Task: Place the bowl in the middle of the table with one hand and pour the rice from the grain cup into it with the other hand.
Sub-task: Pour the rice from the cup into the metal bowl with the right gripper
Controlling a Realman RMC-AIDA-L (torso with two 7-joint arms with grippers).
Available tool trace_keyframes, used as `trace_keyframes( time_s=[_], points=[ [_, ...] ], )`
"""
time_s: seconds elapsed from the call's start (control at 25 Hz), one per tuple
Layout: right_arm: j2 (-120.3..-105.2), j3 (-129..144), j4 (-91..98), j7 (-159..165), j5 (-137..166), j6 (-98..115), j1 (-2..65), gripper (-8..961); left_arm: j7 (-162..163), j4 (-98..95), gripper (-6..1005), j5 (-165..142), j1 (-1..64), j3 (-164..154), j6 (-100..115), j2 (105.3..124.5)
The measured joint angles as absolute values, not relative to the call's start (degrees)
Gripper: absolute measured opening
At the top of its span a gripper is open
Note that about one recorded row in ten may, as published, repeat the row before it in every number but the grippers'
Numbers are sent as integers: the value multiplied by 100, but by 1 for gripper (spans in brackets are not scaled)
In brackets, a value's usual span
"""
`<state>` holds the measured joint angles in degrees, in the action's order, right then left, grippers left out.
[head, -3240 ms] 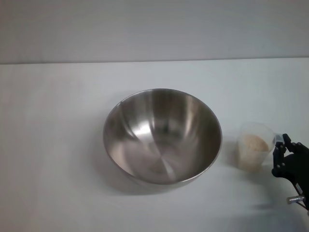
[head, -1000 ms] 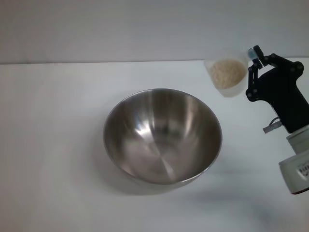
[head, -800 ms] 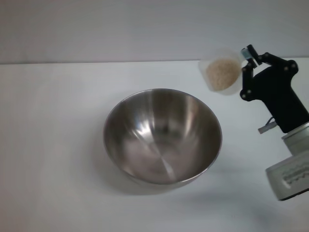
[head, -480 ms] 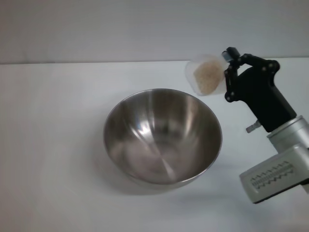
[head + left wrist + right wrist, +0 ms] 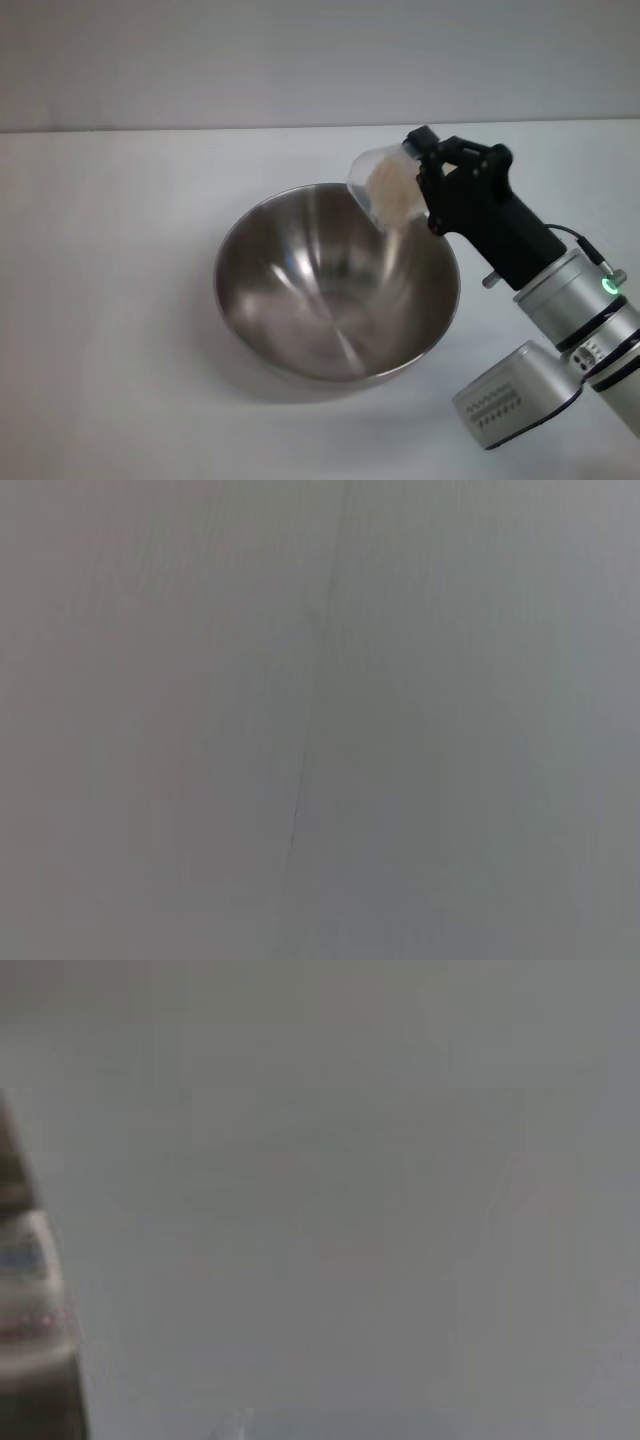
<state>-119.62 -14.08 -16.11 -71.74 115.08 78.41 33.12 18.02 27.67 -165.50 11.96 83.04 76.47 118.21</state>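
So there's one white counter (image 5: 110,300) taking up most of the head view, and one big stainless-steel bowl (image 5: 336,282) sitting roughly in the middle of it, upright, shiny inside. I can't make out any grains in the bottom of it. One arm is in the shot, the right one, coming in from the lower right corner with its green ring lit, and its black right end effector (image 5: 425,165) is clamped on the single grain cup (image 5: 385,185). The cup is held up over the far right part of the bowl's rim, tipped hard over so its mouth points down and toward the bowl's middle. The rice (image 5: 392,195) is one pale heap that sits slid toward the mouth of the cup, right over the bowl's inner wall; can't tell if any is actually falling. The left end effector isn't in any view: the left wrist view is just a flat grey surface, and the right wrist view is mostly grey blur too.
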Motion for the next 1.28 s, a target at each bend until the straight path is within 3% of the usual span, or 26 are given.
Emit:
trace_keyframes(
  time_s=[1.28],
  points=[
    [-11953,-1375,-1084,-9005,12583,7879,3531,15,1872,2736,617,-16532,1163,8309,7655,11839]
  ],
)
